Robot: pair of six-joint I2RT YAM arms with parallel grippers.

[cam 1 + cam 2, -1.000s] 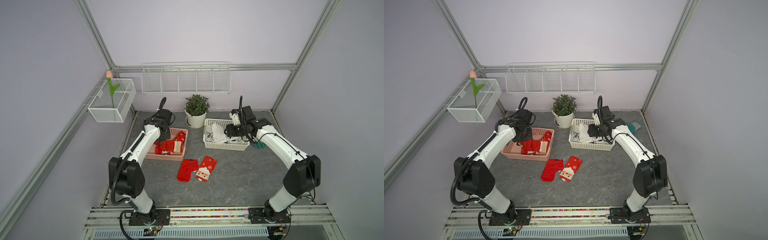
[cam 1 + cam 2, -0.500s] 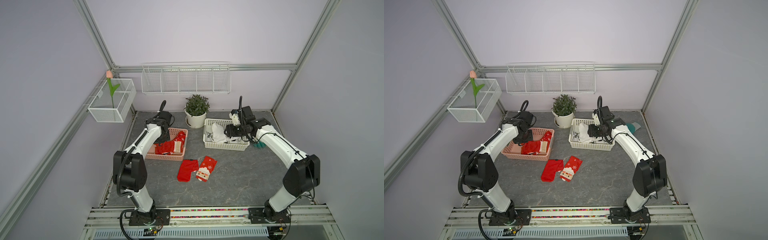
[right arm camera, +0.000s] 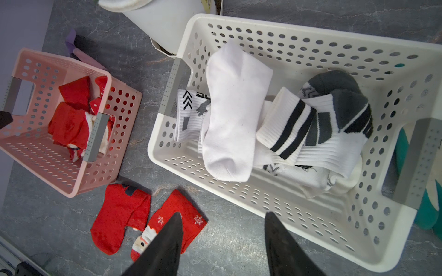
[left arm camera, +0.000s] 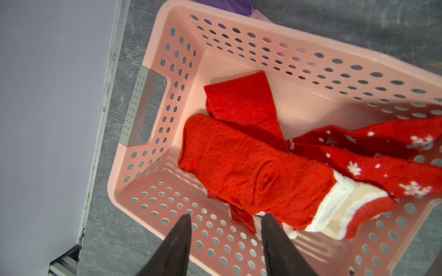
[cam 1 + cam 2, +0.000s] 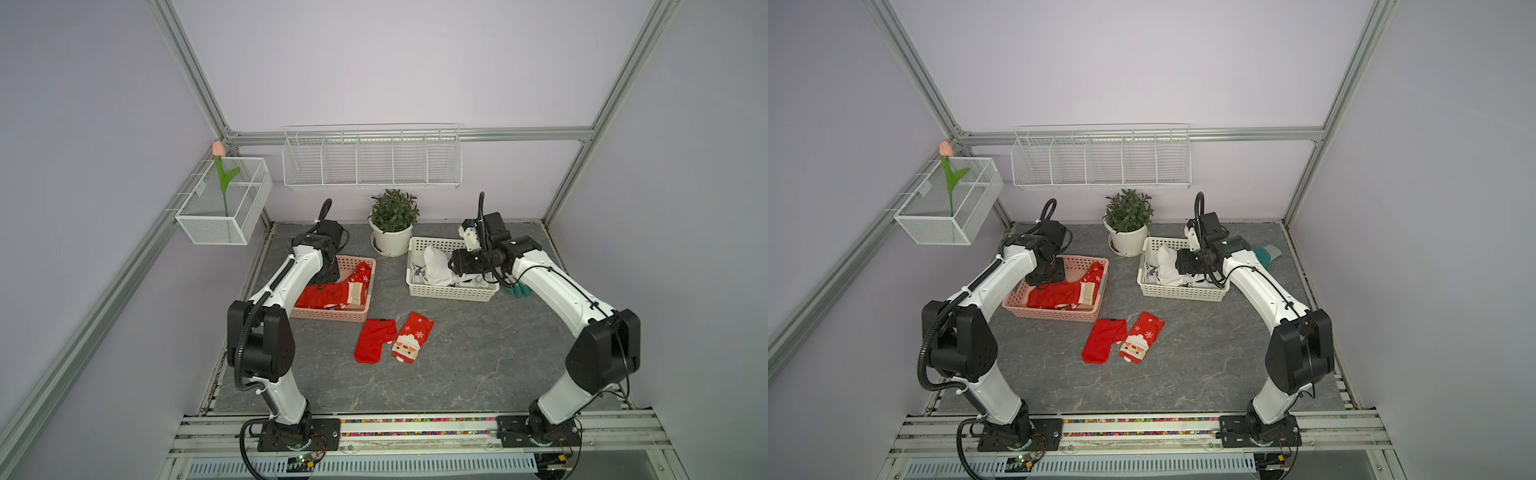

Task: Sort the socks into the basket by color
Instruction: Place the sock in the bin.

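The left claw is spreading open, dropping a red sock into the left pink basket, so two red socks are waiting on the bench, while the right claw is hanging spread.

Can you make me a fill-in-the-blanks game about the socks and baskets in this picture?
1. The red socks lie in a basket coloured ____.
2. The white and striped socks lie in another basket coloured ____.
3. On the table, beside the plain red sock, lies a patterned sock showing the face of ____.
4. Behind the baskets stands a white pot holding a green ____.

Missing words: pink, white, Santa, plant.
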